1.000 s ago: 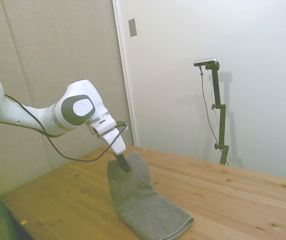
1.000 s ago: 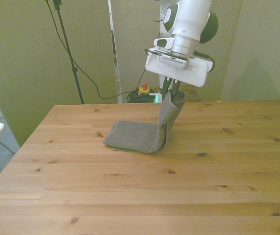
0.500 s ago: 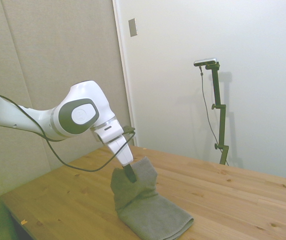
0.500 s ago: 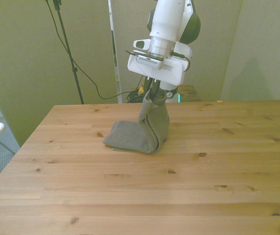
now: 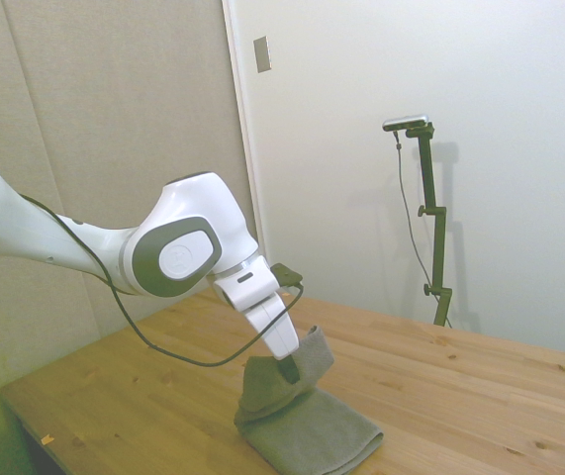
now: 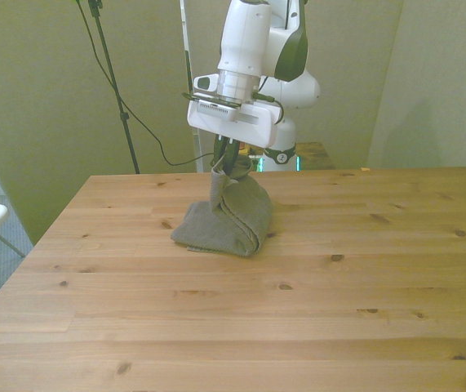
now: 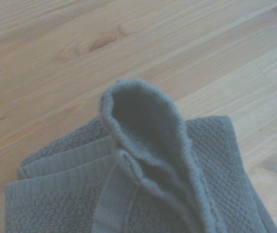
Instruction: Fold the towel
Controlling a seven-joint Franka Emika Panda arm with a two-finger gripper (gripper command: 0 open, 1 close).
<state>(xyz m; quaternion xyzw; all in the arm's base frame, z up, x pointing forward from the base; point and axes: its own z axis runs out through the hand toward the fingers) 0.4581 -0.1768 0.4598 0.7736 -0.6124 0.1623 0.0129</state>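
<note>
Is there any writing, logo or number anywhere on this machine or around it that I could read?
"2": a small round mark on the arm, behind the gripper, seen in the front view; it is tiny, so this reading is unsure.
The towel, the table and the walls show no words or labels.
The gray plate on the wall in the side view is blank.

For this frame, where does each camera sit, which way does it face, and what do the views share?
Side view: off one side of the table, looking across it; white arm enters from the picture's left, pincer shut on the towel.
Front view: across the table, facing the arm; pincer lifts the towel's edge.
Wrist view: close above towel; no robot parts visible.
All three share the towel and the table.
</note>
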